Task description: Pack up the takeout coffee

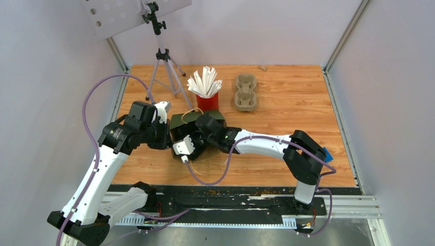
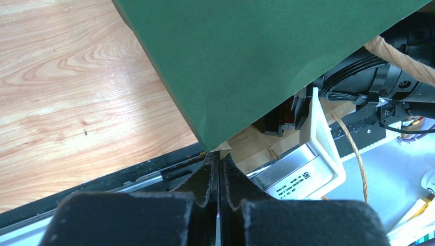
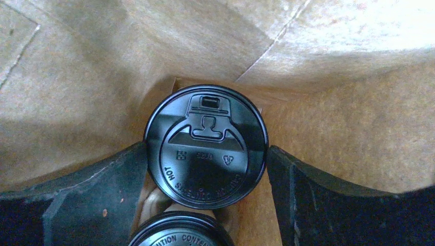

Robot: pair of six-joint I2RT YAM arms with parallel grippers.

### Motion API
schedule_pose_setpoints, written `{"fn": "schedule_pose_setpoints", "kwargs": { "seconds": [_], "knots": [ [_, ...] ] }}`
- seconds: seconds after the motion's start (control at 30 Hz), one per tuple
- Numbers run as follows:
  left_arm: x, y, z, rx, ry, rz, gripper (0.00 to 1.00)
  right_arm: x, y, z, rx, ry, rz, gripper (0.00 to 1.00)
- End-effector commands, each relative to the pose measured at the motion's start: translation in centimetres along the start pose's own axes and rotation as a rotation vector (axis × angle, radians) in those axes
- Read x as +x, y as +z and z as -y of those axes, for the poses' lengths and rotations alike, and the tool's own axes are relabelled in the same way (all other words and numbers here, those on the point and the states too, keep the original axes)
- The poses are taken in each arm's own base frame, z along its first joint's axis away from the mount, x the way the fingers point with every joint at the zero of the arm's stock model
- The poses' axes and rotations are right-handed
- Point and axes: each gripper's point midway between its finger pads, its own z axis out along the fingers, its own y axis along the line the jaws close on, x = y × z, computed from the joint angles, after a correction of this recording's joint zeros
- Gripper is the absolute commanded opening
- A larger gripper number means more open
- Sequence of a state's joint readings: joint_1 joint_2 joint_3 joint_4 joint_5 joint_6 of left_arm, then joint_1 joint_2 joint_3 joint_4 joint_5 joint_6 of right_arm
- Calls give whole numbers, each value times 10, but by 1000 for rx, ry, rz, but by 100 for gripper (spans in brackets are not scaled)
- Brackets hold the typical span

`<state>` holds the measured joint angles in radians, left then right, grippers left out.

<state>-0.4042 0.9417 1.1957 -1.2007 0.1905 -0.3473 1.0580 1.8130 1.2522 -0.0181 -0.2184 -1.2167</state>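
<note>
Your left gripper [image 2: 219,160], arm bent low over the table, is clenched on the edge of the dark green paper bag [image 2: 256,61]. Your right gripper [image 3: 208,171] reaches down inside the bag, jaws released wide, flanking one upright black-lidded takeout cup [image 3: 205,138]. Its twin [image 3: 179,233] stands nearer.

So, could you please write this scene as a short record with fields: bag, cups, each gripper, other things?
bag: green paper bag, brown inside
cups: both inside the bag; first cup lid fully seen, second cup partly seen
left gripper: shut on the bag's edge
right gripper: open inside the bag, fingers flanking first cup's lid
outside bag: red straw cup, pulp tray
</note>
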Motion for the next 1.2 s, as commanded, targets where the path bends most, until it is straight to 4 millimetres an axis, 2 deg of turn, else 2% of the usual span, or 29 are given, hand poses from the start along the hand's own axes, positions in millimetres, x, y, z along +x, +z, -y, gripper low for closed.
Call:
{"fn": "schedule_pose_setpoints", "kwargs": {
  "seconds": [0.0, 0.33, 0.87, 1.17],
  "knots": [
    [-3, -3, 7, 38, -1, 21, 0, -17, -10, 33, 85, -17, 35, 86],
    [-4, -4, 8, 40, -9, 26, 0, -28, -14, 37, 83, -24, 71, 90],
    [-7, -4, 8, 38, -6, 25, 0, -34, -28, 35, 48, -28, 72, 95],
    [-9, -5, 9, 41, -7, 28, 0, -45, -41, 38, 39, 10, 108, 86]
  ]
}}
